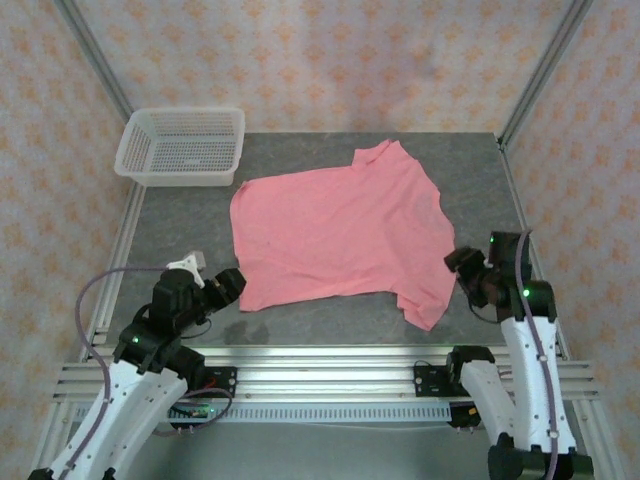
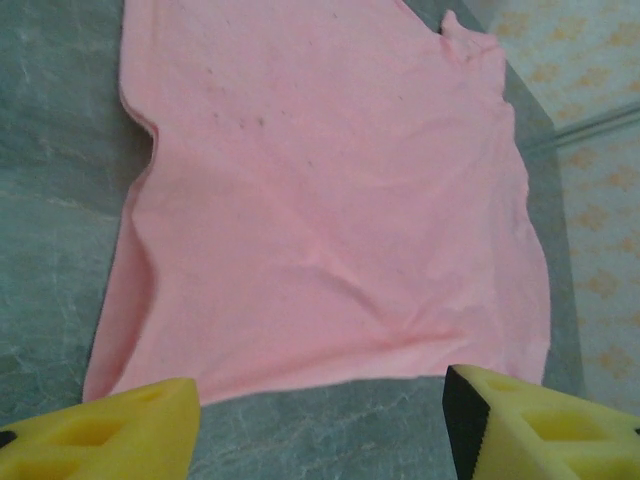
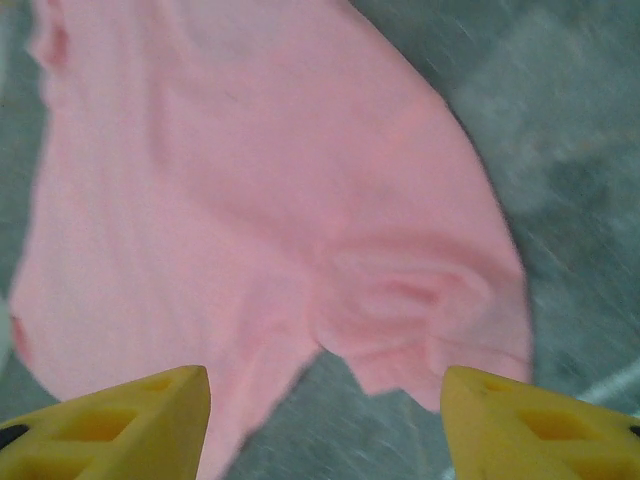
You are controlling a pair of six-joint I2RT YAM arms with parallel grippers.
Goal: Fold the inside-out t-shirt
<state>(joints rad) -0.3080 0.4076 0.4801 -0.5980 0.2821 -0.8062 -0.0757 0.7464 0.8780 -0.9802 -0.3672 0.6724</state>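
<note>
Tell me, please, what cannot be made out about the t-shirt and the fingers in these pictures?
T-shirt seams, top view: too small to tell which side faces out.
T-shirt sleeve and hem, right wrist view: blurred.
Left fingers, left wrist view: cut off by the bottom edge.
Right fingers, right wrist view: likewise cut off by the bottom edge.

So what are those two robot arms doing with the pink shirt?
They are meant to fold the pink t-shirt, but it isn't folded yet. It lies spread out on the grey table. The left tool sits open by the shirt's near left corner, and the right tool sits open by its right edge. Neither is holding anything. A white basket stands at the far left corner.
</note>
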